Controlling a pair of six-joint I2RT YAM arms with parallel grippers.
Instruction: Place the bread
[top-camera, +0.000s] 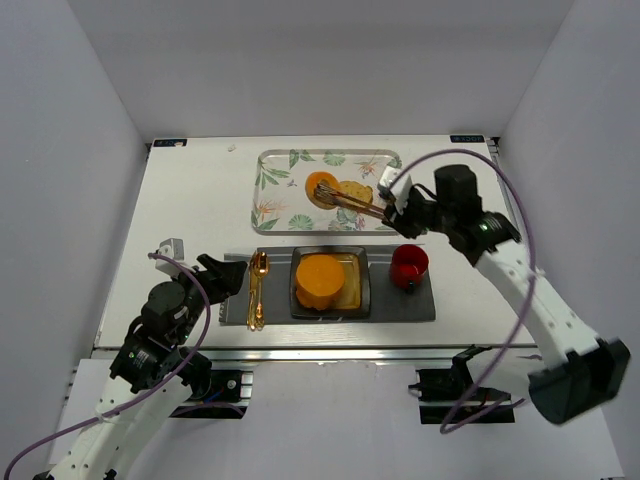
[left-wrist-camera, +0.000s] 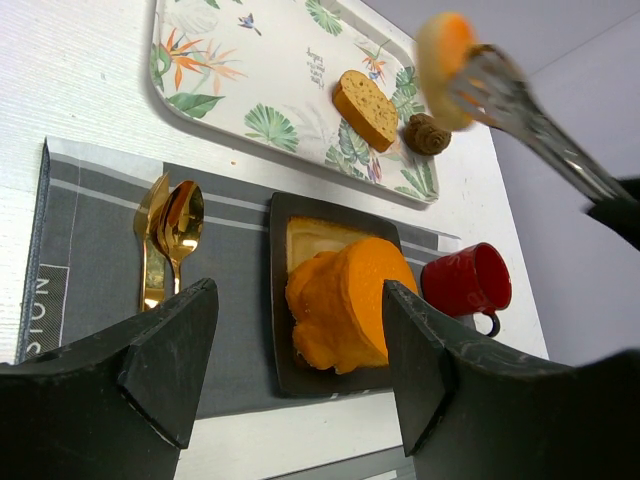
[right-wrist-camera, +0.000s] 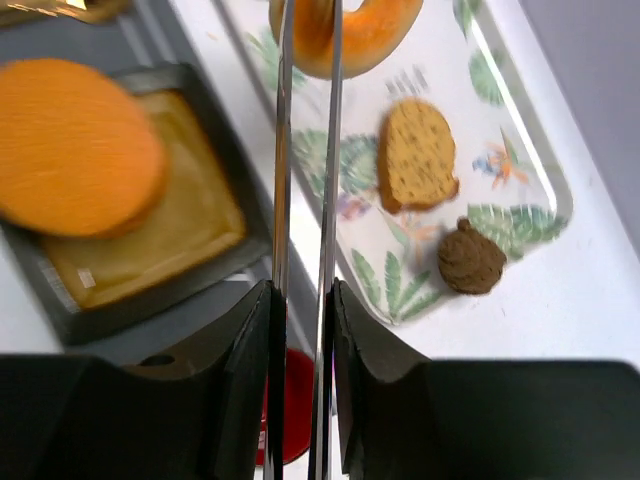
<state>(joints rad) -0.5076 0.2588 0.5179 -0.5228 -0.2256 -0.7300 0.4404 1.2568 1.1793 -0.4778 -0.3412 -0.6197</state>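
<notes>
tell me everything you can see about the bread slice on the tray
The bread is a thick tan slice with a darker brown crust and small dark specks on its face. It looks soft and whole. It lies flat on the floral tray, beside the brown muffin, with a small gap between them. Only the tray touches it.

Robot lab test booth, by look of it. Plain white walls (top-camera: 70, 150) box in white table (top-camera: 190, 200) on three sides. Aluminium rail (top-camera: 300, 353) runs along near edge, left arm (top-camera: 160, 320) and right arm (top-camera: 520, 280) mounted there, purple cables (top-camera: 428, 158) looping from them. Meal setting looks staged: grey placemat (top-camera: 400, 303), gold cutlery (top-camera: 257, 285), red cup (top-camera: 409, 265), leaf-print tray (top-camera: 262, 190).
</notes>
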